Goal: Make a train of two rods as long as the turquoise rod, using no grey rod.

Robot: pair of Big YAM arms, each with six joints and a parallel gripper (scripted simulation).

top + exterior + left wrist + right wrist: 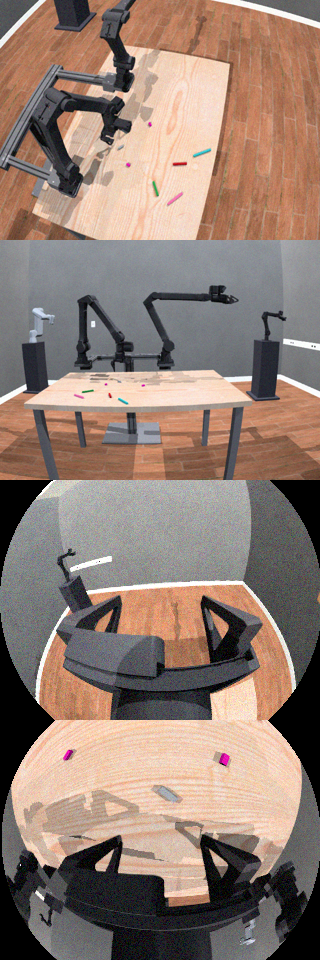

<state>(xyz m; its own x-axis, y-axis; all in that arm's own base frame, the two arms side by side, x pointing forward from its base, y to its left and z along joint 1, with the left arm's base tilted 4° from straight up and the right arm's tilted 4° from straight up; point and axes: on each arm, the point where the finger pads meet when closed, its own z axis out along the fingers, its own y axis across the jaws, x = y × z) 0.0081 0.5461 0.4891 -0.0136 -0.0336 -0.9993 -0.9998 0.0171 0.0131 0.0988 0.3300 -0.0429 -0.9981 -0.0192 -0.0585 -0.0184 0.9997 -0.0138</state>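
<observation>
The turquoise rod (202,152) (123,400) lies near the table's far edge from the arms. The red rod (179,163) (110,395) lies beside it. The green rod (155,188) (87,391) and pink rod (174,198) (78,396) lie apart at different angles. One magenta rod (149,124) (143,385) (68,755) and another magenta rod (128,164) (105,384) (224,759) lie separately. My right gripper (107,140) (161,839) is open and empty above the table, near the grey rod. My left gripper (234,299) (161,599) is open and empty, high beyond the table's side.
A short grey rod (120,147) (119,381) (167,794) lies on the arms' side of the table (206,85) (196,395). The metal arm frame (28,111) runs along that side. The left arm reaches out of the top view.
</observation>
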